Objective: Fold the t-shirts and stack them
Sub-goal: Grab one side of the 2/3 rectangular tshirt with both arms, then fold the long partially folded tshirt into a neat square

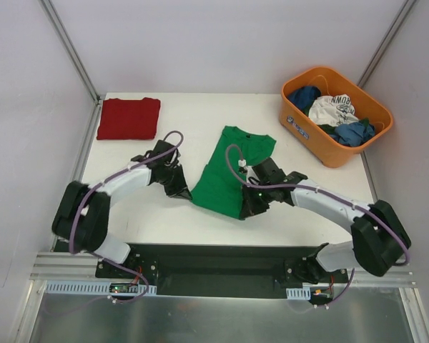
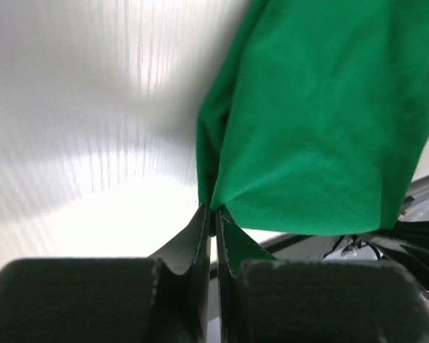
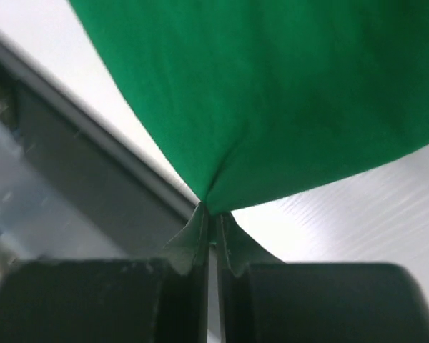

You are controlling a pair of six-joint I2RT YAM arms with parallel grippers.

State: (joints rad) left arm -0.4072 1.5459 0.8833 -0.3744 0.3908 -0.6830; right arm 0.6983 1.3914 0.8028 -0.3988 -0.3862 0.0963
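The green t-shirt (image 1: 232,168) lies in the middle of the white table (image 1: 193,114), folded into a long strip, collar end far. My left gripper (image 1: 186,191) is shut on its near left corner; the pinched cloth (image 2: 314,121) shows in the left wrist view above my left gripper (image 2: 213,212). My right gripper (image 1: 246,212) is shut on the near right corner; in the right wrist view the cloth (image 3: 272,93) bunches at my right gripper (image 3: 211,209). The near edge is lifted off the table. The dark red t-shirt (image 1: 129,118) lies folded at the far left corner.
An orange basket (image 1: 300,118) at the far right holds blue garments (image 1: 305,96) and a white printed garment (image 1: 332,109). A black base plate (image 1: 214,261) and metal rail run along the table's near edge. Grey walls enclose the sides.
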